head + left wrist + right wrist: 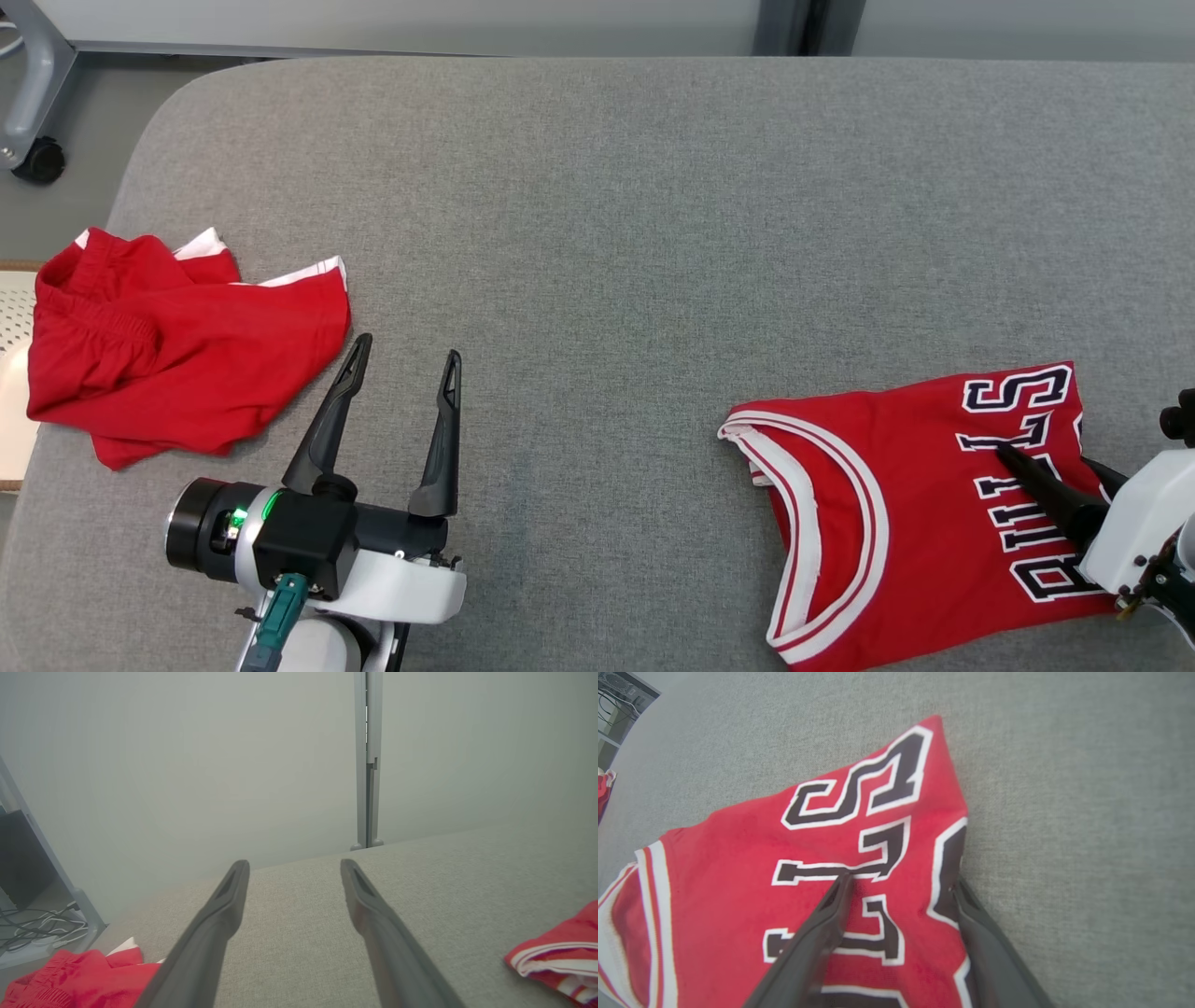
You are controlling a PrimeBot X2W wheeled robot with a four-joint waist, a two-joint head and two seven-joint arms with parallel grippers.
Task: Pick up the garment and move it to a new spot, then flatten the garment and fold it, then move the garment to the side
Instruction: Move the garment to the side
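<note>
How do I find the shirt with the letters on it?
Start at the big grey table. Two red clothes lie on it; go to the one at its near right, by the right claw. That jersey has big black letters and striped trim, while the shorts at the left show no letters.

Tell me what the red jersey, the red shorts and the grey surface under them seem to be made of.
Red jersey: probably thin synthetic knit, matte; it lies limp, with black-and-white lettering sewn or printed on.
Red shorts: soft matte cloth, perhaps similar; it crumples, with a gathered waistband.
Grey surface: woven upholstery-like fabric, matte, with fine flecked grain.
</note>
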